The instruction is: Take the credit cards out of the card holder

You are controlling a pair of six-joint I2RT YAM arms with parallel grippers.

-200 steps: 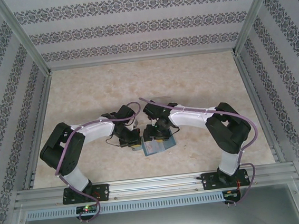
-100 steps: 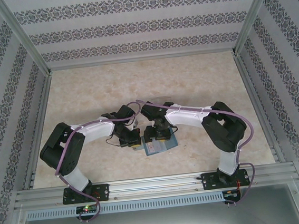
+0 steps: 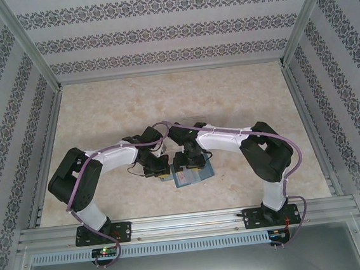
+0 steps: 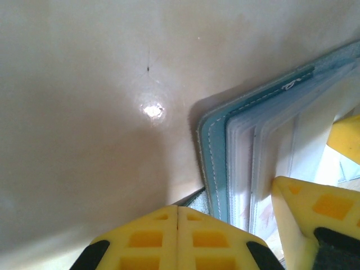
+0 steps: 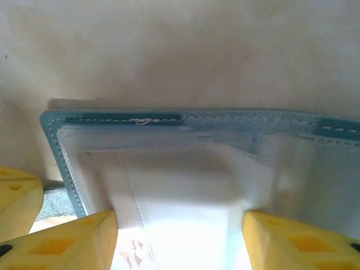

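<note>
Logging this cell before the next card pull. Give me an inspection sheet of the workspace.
Surface: beige marbled table, with one glare spot in the left wrist view.
Job's things: card holder lies open, teal rim, clear sleeves facing up. A pinkish patch under one sleeve may be one of the credit cards, too blurred to tell.
Clutter: nothing seen.
Grippers: left gripper has its pads together at the holder's corner. Right gripper is open, fingers either side of a raised sleeve.
Cables: purple cables run along both arms.
Surroundings: patterned walls, aluminium frame.
</note>
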